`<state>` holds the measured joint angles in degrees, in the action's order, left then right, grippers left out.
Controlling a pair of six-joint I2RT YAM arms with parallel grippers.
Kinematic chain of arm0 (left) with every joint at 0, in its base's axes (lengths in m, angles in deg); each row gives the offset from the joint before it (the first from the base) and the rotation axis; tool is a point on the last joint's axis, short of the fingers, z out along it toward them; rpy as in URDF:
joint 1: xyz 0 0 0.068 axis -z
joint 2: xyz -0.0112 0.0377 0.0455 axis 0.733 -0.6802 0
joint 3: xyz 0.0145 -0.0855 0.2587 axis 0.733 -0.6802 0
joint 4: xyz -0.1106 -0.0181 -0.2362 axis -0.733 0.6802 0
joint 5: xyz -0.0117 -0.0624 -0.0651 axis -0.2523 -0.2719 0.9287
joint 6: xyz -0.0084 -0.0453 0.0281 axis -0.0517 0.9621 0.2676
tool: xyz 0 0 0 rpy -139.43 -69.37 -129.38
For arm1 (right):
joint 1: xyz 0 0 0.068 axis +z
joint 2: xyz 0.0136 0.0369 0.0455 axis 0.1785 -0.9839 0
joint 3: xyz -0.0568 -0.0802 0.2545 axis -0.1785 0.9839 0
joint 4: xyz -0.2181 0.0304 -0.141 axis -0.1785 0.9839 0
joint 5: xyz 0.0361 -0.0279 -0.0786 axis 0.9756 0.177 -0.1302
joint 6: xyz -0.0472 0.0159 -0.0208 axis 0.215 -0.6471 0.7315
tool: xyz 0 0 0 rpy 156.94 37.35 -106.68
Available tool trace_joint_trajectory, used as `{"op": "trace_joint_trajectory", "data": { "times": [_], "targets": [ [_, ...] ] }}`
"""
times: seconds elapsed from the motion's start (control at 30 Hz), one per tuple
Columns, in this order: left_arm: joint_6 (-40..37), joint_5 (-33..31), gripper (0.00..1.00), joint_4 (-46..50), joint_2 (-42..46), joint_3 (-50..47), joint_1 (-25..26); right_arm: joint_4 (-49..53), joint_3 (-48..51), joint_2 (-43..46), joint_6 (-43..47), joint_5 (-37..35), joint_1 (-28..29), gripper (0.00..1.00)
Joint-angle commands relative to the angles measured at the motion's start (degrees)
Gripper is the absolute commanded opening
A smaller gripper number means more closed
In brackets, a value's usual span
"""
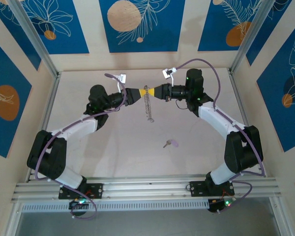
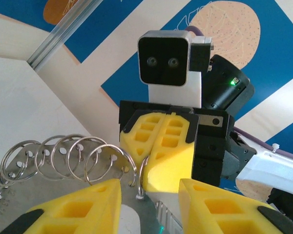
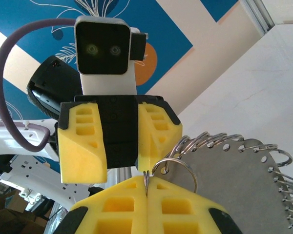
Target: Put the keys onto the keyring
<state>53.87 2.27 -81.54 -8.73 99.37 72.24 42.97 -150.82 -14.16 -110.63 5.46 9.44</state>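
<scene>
The keyring (image 3: 234,180), one holed metal disc edged with at least five wire loops, hung between the two grippers. The right gripper (image 3: 146,187) was pinched tight on one loop. The left gripper (image 2: 150,187) stood partly spread beside that loop, nothing visibly clamped. The one key (image 1: 168,143) lay on the table (image 1: 113,157), well apart from both fingertips.

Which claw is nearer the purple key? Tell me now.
Right, narrowly. The right claw grips the keyring beyond the key; the left claw faces it, farther to the key's left.
</scene>
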Motion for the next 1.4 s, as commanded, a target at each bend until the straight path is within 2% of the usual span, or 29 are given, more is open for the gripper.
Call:
{"op": "trace_joint_trajectory", "data": {
  "times": [0.0,0.37,0.77,0.9,1.03,1.23,1.37],
  "targets": [
    [-0.5,0.8,0.35,-3.1,0.7,-0.1,0.6,-1.8,0.7,0.7,-1.0,-0.7,0.7,0.00],
    [-0.7,1.0,0.31,-3.5,-0.1,0.9,2.1,-2.2,1.5,1.0,-1.2,-1.4,1.1,0.00],
    [-0.2,0.9,0.13,-6.5,-2.5,2.4,3.8,-1.6,2.2,1.6,-1.2,-0.6,1.0,0.00],
    [0.4,0.1,0.00,-8.2,-3.0,2.4,4.1,-1.4,2.7,2.2,-1.2,-0.6,0.8,0.00],
    [0.1,-1.5,0.00,-8.4,-2.7,1.3,4.2,-1.9,3.2,2.5,-2.1,-0.9,0.0,0.00],
    [-2.6,-4.6,0.00,-5.6,-1.6,0.0,4.2,-4.9,4.8,2.5,-5.0,-0.5,-1.7,0.17],
    [-3.6,-5.3,0.00,-3.7,-1.6,0.2,4.2,-5.8,5.7,3.0,-5.5,-0.6,-2.1,0.21]
  ]
}}
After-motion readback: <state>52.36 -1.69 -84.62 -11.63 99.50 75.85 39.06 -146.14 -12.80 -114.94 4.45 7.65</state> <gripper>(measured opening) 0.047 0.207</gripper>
